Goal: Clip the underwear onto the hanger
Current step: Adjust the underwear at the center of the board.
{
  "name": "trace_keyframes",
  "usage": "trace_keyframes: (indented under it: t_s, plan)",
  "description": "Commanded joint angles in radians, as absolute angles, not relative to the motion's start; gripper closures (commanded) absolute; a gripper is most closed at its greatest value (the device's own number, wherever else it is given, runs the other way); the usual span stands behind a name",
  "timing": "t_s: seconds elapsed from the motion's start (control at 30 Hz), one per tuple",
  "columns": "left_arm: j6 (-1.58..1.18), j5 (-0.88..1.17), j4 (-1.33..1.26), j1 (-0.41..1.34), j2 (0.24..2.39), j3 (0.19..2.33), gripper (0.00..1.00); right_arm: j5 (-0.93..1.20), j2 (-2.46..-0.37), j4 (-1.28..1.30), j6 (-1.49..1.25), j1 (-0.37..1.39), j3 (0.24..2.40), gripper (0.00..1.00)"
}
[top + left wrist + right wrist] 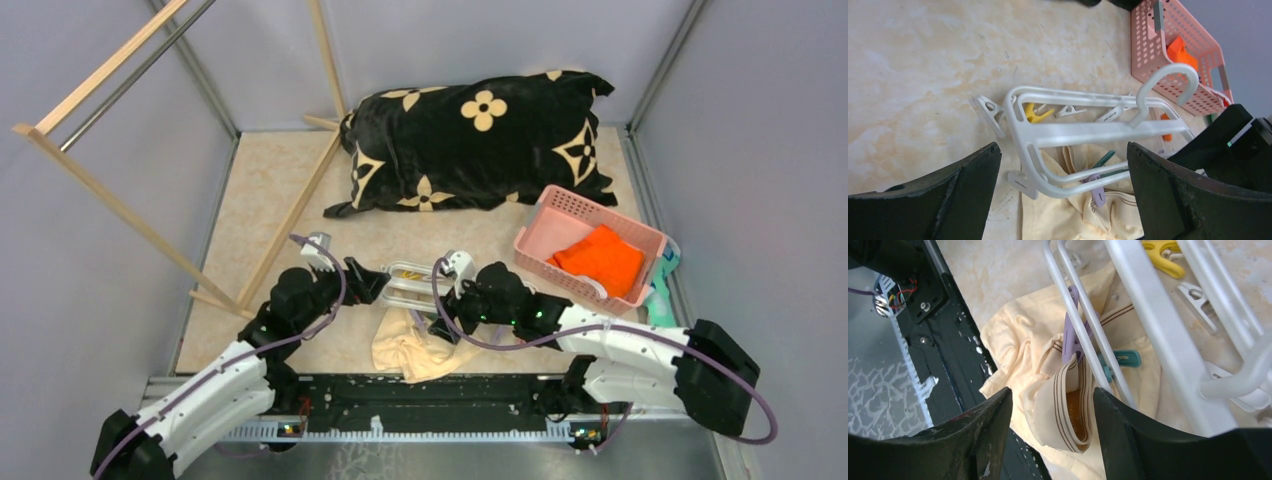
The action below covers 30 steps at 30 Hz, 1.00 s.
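One hanger (408, 281) lies flat on the table (270, 190) between the two arms, hook (1168, 80) pointing toward the basket. One underwear (418, 350) sits bunched at the table's near edge, partly under the hanger's near rail. Left gripper (1063, 150) hovers at the hanger's left end with its fingers spread fully wide and holding nothing. Right gripper (1050, 402) is low over the folded waistband (1068, 405), fingers partly apart on either side of it with no pinch visible, so it reads as holding nothing. Step in hand, as a judgement: the first attachment. The purple clip (1070, 337) looks to be biting the waistband, though the actual bite is hard to confirm. The next move likely calls for a second clip, and the teal clip (1120, 360) just beside it is the obvious pick. One gripper would squeeze that clip open while the other feeds in a free stretch of waistband, and the fabric needs spreading first since it is wadded. Counts: two grippers, one hanger, one underwear. Clips: one purple, one teal, one yellow clip (1035, 114), one orange clip (1167, 129) partly hidden, and several white clips (989, 112) whose exact number cannot be told. Also one pink basket (560, 205) with one orange cloth (600, 260) in it, one black patterned pillow (480, 140) and one wooden rack (130, 205).
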<state>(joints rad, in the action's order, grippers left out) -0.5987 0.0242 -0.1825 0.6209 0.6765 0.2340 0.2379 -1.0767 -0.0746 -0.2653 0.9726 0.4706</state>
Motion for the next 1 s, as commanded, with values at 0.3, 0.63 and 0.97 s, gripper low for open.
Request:
trace_keyframes:
  t_s: [0.3, 0.63, 0.97]
  plan:
    - [-0.518, -0.084, 0.156, 0.621, 0.764, 0.507, 0.00, -0.192, -0.764, 0.388, -0.450, 0.971, 0.667, 0.39]
    - [-0.517, -0.040, 0.133, 0.632, 0.791, 0.538, 0.00, -0.426, -0.998, 0.433, -0.556, 0.971, 0.755, 0.38]
    - [-0.490, -0.019, 0.153, 0.632, 0.761, 0.543, 0.00, -0.444, -1.231, 0.182, -0.504, 0.962, 0.767, 0.43]
